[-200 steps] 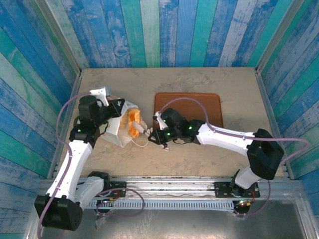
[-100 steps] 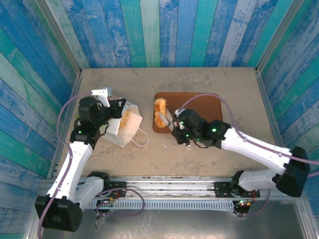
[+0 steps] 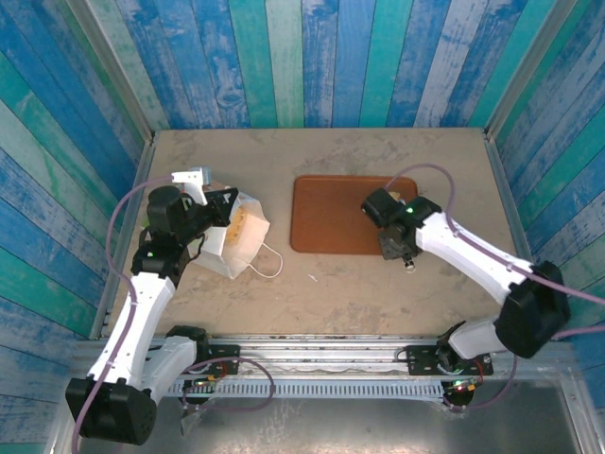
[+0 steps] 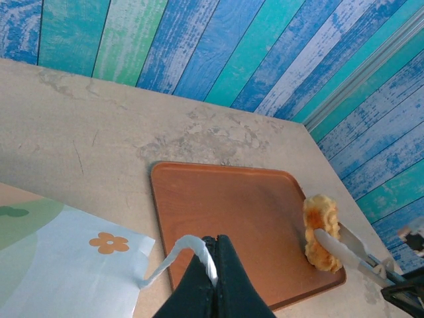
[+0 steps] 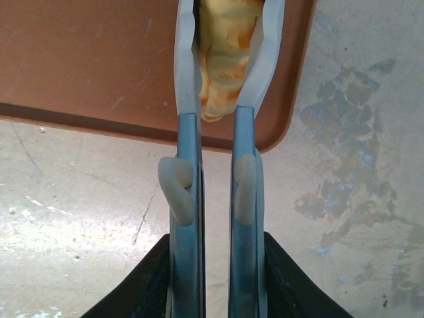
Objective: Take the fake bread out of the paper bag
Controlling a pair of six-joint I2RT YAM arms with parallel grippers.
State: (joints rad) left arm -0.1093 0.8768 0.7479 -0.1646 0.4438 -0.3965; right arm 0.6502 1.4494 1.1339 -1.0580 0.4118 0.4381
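Observation:
The white paper bag (image 3: 234, 241) lies on its side at the left, mouth toward the tray, with something golden inside the mouth (image 3: 243, 220). My left gripper (image 4: 216, 244) is shut on the bag's white loop handle (image 4: 173, 253). My right gripper (image 5: 215, 255) is shut on a pair of metal tongs (image 5: 189, 152) with white tips. The tongs pinch a golden-brown piece of fake bread (image 5: 225, 59) over the tray's near right corner. The same fake bread (image 4: 320, 230) shows at the tray's right edge in the left wrist view.
The flat brown tray (image 3: 331, 216) lies mid-table, with my right gripper (image 3: 395, 238) at its right end. Bare beige tabletop (image 5: 344, 165) surrounds the tray. Blue and green plank walls close in the back and both sides.
My right arm has carried the fake bread in the tongs from the bag's mouth rightward across the tray to its right end. The left gripper has kept its hold on the handle.

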